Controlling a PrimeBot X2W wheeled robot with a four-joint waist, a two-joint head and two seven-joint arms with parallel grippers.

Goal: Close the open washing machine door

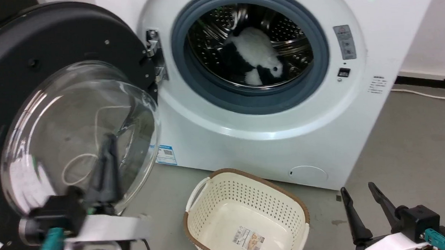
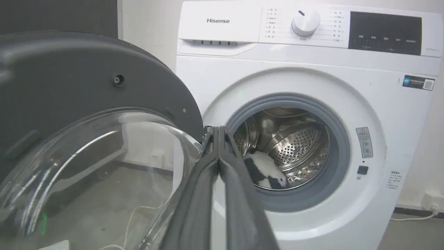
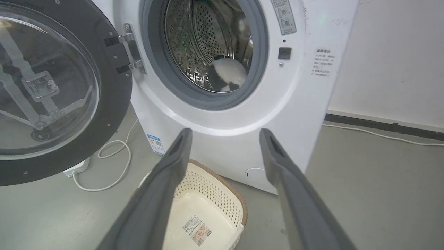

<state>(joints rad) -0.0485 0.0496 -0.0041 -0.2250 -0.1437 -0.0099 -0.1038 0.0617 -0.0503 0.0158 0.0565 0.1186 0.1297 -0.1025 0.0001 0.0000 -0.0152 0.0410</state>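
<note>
Left gripper (image 2: 218,130) jaws clenched together, empty, beside the washing machine door (image 2: 69,80) glass; contact indeterminate. Right gripper (image 3: 225,133) jaws spread wide, holding nothing.

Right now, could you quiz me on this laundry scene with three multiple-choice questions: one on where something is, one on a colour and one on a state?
1. Where is the black-and-white plush toy?
A. inside the drum
B. on top of the machine
C. on the floor

2. What colour is the frame of the washing machine door?
A. white
B. red
C. black

3. How do the fingers of the robot's left gripper stand?
A. spread wide apart
B. pressed together
C. clamped on a cloth

Answers:
1. A: the toy lies against the perforated steel wall, behind the grey rubber ring.
2. C: the ring around the clear glass bowl is black.
3. B: the left wrist view shows the two dark fingers meeting, with nothing between them.
</note>
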